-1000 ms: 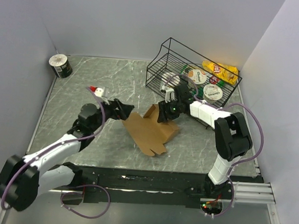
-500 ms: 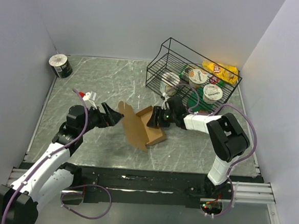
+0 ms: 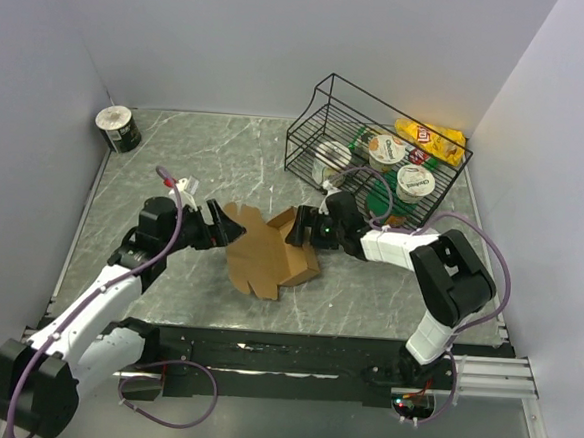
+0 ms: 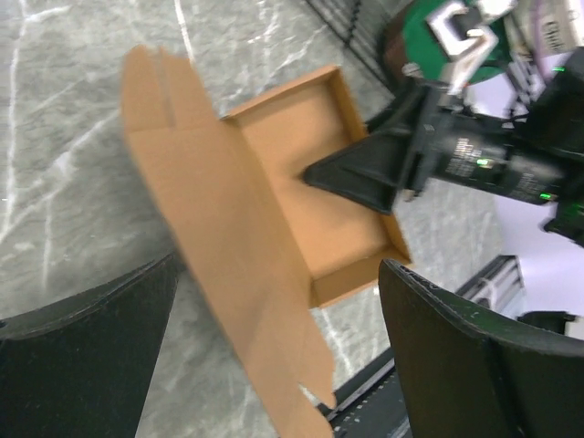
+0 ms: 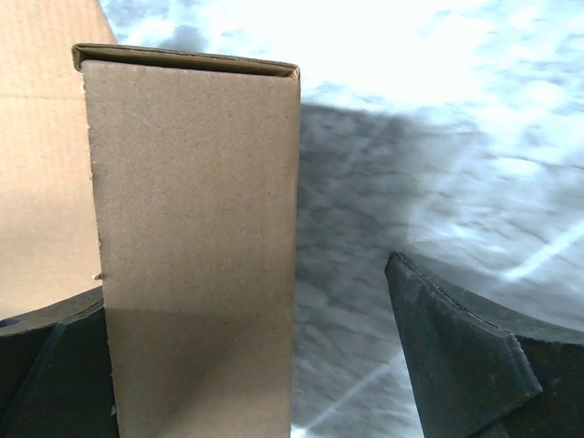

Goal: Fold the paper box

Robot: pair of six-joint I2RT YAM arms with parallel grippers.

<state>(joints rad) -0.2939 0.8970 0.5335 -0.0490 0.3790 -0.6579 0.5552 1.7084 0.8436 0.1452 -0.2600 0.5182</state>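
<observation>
The paper box (image 3: 266,255) is a brown cardboard mailer at the table's middle, a shallow tray with its long lid flap spread toward the near left. My left gripper (image 3: 229,230) is open at the flap's far left edge. In the left wrist view the flap (image 4: 228,237) runs between my wide-apart fingers (image 4: 474,356) without being pinched, and the tray (image 4: 319,173) lies beyond it. My right gripper (image 3: 296,231) is open at the tray's far right corner. In the right wrist view its fingers (image 5: 474,356) straddle an upright side wall (image 5: 196,237).
A black wire basket (image 3: 325,106) stands tilted at the back right, holding yogurt cups (image 3: 413,180) and a yellow snack bag (image 3: 433,141). A small tub (image 3: 118,129) sits in the back left corner. Side walls close in on both sides.
The box has slid left and its lid flap has dropped from upright toward the near left. My right arm reached left with it. My left gripper shifted slightly left and stays at the flap.
</observation>
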